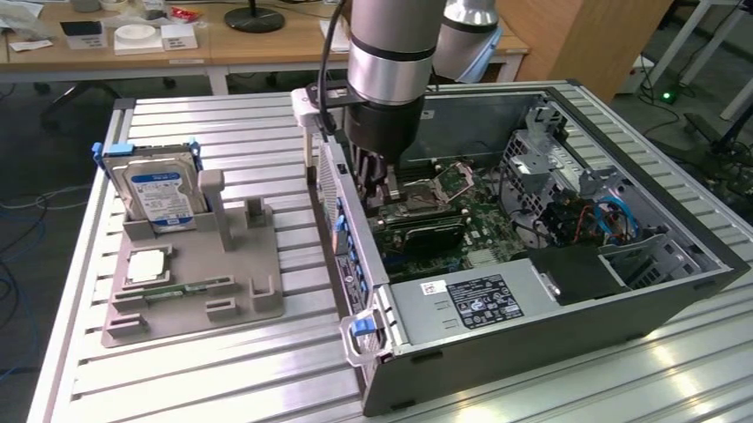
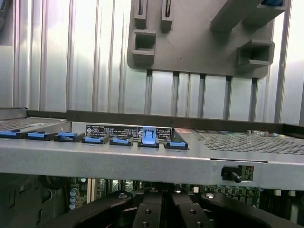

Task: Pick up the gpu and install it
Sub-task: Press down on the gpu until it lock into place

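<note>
Ribbed metal table [image 1: 235, 370]; gripper [image 1: 374, 181] pressed together inside open computer case [image 1: 694, 264] (motherboard [image 1: 482, 233] below).

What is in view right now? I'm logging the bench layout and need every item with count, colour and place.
Open desktop computer case: one, dark grey metal, on the exterior view's right side of the table, motherboard exposed.
Ribbed aluminium table: one, silver, under everything.
Grey plastic parts holder: one, grey, at the exterior view's left of the case.
Boxy silver hard drive with blue-white label: one, standing upright at the holder's far end.
Square silver processor chip: one, flat on the holder.
Blue plastic slot clips: several, blue, in a row along the case's edge.
Wooden desk: one, light brown, behind the table.
Robot arm: one, silver and black, reaching down into the case.
Pincer: one, black, shut.
</note>
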Robot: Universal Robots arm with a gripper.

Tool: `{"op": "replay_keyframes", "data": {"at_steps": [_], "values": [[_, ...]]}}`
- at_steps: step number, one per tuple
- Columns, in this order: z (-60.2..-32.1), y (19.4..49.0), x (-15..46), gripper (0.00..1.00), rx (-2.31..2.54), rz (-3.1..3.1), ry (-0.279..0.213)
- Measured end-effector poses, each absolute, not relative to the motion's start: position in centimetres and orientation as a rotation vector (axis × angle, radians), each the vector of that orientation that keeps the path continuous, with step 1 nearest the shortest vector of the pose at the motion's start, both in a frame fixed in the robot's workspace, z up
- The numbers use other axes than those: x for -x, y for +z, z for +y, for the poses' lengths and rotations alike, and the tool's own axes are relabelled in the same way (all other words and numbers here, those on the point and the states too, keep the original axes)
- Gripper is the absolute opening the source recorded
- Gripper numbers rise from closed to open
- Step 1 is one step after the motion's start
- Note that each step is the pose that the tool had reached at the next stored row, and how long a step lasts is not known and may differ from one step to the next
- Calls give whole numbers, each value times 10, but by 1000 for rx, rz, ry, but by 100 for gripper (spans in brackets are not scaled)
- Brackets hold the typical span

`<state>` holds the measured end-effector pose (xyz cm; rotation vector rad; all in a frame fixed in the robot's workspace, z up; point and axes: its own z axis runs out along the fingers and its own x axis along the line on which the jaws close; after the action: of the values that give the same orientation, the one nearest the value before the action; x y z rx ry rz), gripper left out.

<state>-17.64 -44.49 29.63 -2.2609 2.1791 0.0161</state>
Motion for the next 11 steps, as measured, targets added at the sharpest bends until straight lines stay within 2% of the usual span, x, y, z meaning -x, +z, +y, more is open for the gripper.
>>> {"op": "replay_keyframes", "data": {"at_steps": [11], "values": [[-445, 295, 175, 11, 2261, 2180, 19]]}}
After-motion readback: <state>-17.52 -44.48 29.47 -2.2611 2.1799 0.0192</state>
